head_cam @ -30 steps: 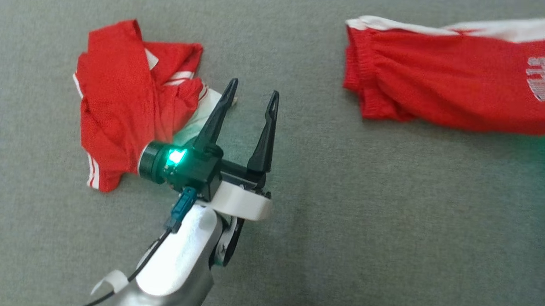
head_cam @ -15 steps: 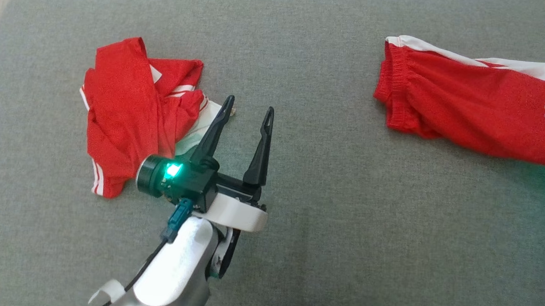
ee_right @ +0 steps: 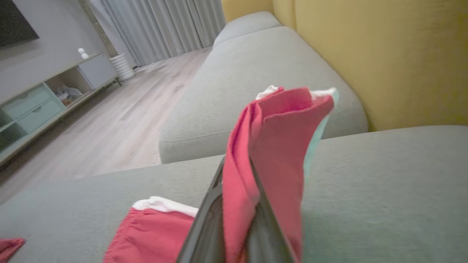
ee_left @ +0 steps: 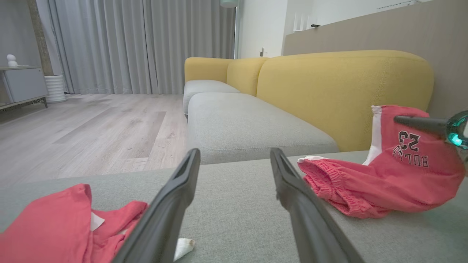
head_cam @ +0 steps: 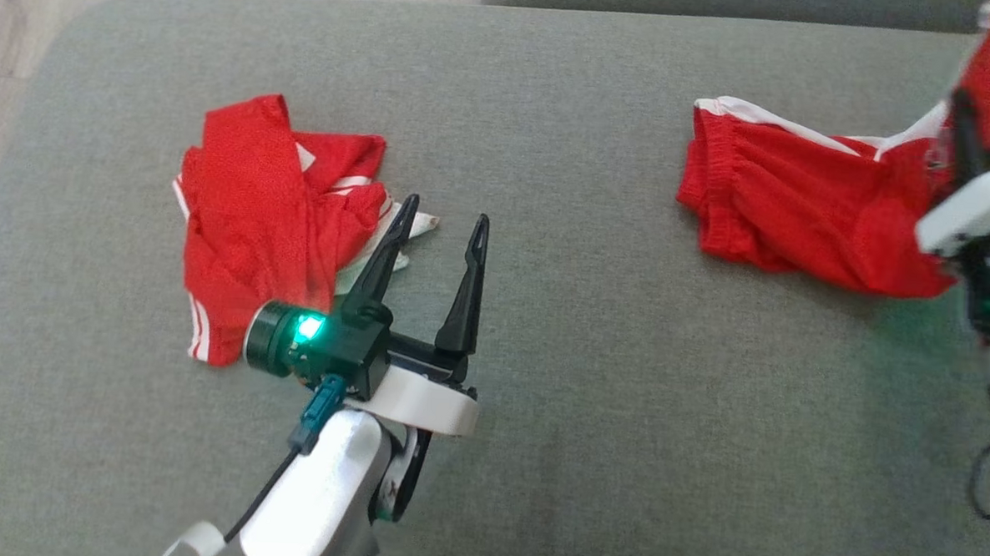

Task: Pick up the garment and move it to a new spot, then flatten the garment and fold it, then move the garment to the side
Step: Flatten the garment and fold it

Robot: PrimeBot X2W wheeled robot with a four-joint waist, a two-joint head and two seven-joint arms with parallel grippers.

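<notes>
Jaws of the right gripper (ee_right: pixel 237 190) pressed together on a raised edge of the red shorts (head_cam: pixel 799 208), the rest lying on the one grey cushion (head_cam: pixel 592 357). Jaws of the left gripper (head_cam: pixel 448 209) spread, empty, just beside one crumpled red garment (head_cam: pixel 255 217). Garments: two.

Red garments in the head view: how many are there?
2. A crumpled red garment lies at the left, beside the open left gripper; the red shorts lie at the right, one end held up in the shut right gripper. Its folds could hide more.
</notes>
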